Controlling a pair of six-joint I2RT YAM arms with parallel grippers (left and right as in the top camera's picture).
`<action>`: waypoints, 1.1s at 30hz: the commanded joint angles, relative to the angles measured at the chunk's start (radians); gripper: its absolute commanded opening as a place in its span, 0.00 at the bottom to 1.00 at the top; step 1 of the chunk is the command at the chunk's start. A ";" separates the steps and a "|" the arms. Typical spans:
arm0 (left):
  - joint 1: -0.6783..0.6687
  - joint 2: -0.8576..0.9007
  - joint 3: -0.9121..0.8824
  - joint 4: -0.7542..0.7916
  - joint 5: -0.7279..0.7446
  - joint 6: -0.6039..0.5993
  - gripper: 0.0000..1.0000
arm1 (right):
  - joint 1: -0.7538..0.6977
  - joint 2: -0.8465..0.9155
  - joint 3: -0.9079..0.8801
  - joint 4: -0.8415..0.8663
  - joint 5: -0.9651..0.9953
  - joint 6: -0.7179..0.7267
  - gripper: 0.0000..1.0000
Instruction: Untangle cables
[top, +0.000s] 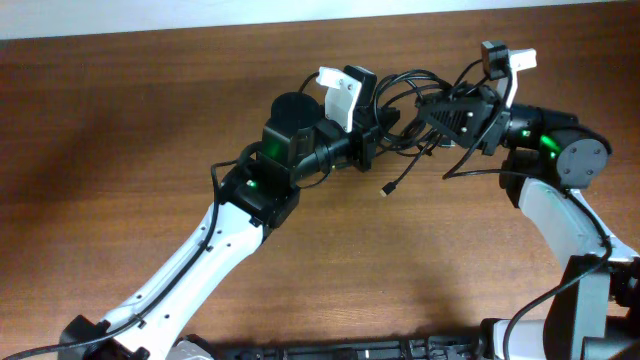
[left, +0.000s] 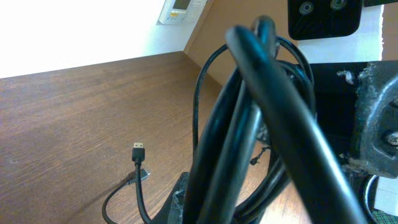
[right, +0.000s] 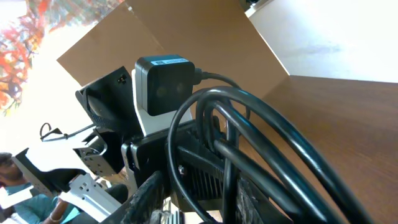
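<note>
Presently both arms meet over the far middle of the surface (top: 150, 120), with the grippers close together and facing each other.

Left gripper (top: 378, 128): jaws together, clamped on the cables (top: 412, 88). In the left wrist view the black strands rise in a tight sheaf right in front of the lens and fill the middle of the picture.

Right gripper (top: 432, 112): just beside the left one, in among the same loops. Its jaws are partly open. In the right wrist view thick black arcs cross the lens and hide the fingertips. Behind them sits the left arm's boxy black camera (right: 163, 84).

Cables: a bunch of thin black loops held up off the surface between the two grippers, fanning toward the far edge. One strand drops from the bunch toward the near side and ends in a small plug (top: 385, 189) down at the surface. Contact there is not clear. A second strand trails out below the right gripper.
</note>
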 joint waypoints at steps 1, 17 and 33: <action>0.011 0.009 0.006 -0.005 -0.018 0.015 0.00 | -0.006 -0.007 0.008 0.024 0.051 -0.004 0.47; 0.070 0.009 0.006 -0.090 -0.076 0.016 0.00 | -0.006 -0.007 0.008 0.024 0.081 -0.016 0.04; 0.128 0.011 0.006 -0.358 -0.352 0.717 0.00 | -0.051 -0.013 0.016 0.033 0.240 0.190 0.04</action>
